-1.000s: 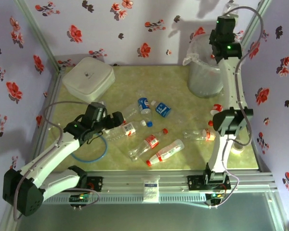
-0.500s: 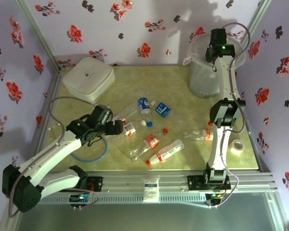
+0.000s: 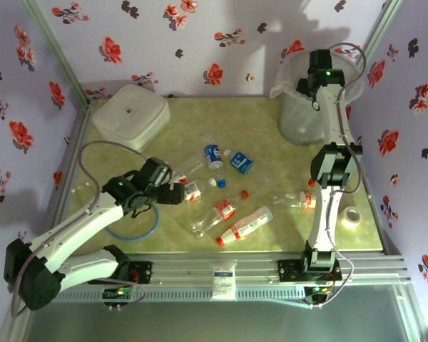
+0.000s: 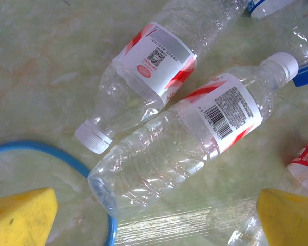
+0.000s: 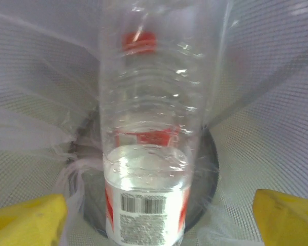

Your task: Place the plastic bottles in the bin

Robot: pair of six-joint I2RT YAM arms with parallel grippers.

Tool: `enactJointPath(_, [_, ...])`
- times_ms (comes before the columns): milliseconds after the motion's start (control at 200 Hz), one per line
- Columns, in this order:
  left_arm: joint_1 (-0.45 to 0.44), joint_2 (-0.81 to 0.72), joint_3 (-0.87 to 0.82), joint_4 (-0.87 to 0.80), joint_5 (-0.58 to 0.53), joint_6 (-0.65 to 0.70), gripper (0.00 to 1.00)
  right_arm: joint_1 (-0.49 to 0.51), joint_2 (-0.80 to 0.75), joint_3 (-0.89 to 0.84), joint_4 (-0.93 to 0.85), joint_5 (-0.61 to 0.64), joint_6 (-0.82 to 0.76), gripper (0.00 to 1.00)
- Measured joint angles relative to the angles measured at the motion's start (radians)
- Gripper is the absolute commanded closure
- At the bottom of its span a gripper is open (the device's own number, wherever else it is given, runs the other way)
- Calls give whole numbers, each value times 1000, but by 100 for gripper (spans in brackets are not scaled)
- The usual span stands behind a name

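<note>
Right end effector point(image 5: 159, 223) is hanging spread over the round translucent grey bin point(image 3: 298, 122), a clear red-capped plastic bottle point(image 5: 146, 128) loose inside. Left end effector point(image 4: 158, 218), also spread, is hovering over white-capped clear bottles point(image 4: 185, 148) on the green surface point(image 4: 41, 61).

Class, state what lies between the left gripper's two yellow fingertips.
In the left wrist view: a clear plastic bottle with a red-white barcode label, plus part of a blue ring.

On the pale green table point(image 4: 36, 61), 1 white-capped clear bottle point(image 4: 154, 72) lies against another bottle point(image 4: 185, 148), both with red-white labels. A blue ring point(image 4: 66, 159) curves by the nearer base. The left gripper's point(image 4: 154, 220) yellow fingertips point(image 4: 20, 218) stand wide apart.
</note>
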State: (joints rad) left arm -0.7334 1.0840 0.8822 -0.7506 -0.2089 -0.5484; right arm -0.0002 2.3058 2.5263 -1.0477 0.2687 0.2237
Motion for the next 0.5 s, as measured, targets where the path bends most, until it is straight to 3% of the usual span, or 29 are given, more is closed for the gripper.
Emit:
enactJointPath(310, [-29,94,34,-8,-2,33,0,-2,-117,8,-31,17,-14,1])
enactJointPath(500, [-31,141,65,28,-2,66,2,-3,-388,-186,11,9,-15,1])
